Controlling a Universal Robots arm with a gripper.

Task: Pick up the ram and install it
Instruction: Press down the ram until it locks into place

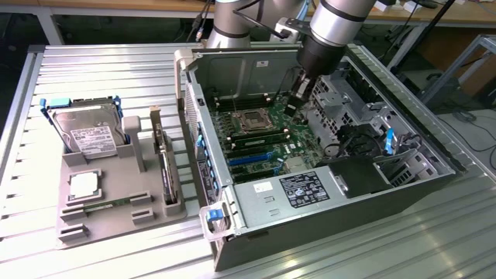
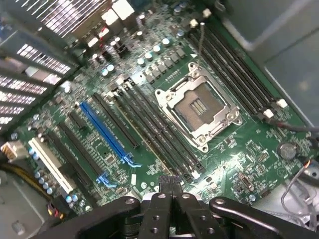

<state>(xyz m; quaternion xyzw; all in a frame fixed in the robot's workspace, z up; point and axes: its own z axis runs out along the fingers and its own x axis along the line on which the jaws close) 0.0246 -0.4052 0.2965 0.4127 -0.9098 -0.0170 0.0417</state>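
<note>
The ram (image 1: 102, 204) is a thin green stick lying in the front slot of the grey parts holder (image 1: 124, 224), at the exterior view's left, outside the computer case. My gripper (image 1: 293, 107) is far from it, lowered inside the open case (image 1: 256, 70) above the motherboard (image 1: 268, 148). In the wrist view the gripper (image 2: 170, 180) has its two black fingers pressed together, shut with nothing between them. Below it lie the empty processor socket (image 2: 199, 107) and the long dark memory slots (image 2: 149, 127) beside it.
The holder also carries an upright hard drive (image 1: 87, 131), a square silver-topped processor (image 1: 83, 185) and a dark upright expansion card (image 1: 166, 168). The case walls, drive cage (image 1: 349, 99) and cables (image 1: 352, 136) crowd the gripper. Blue (image 2: 107, 130) and white (image 2: 50, 164) expansion slots cross the board.
</note>
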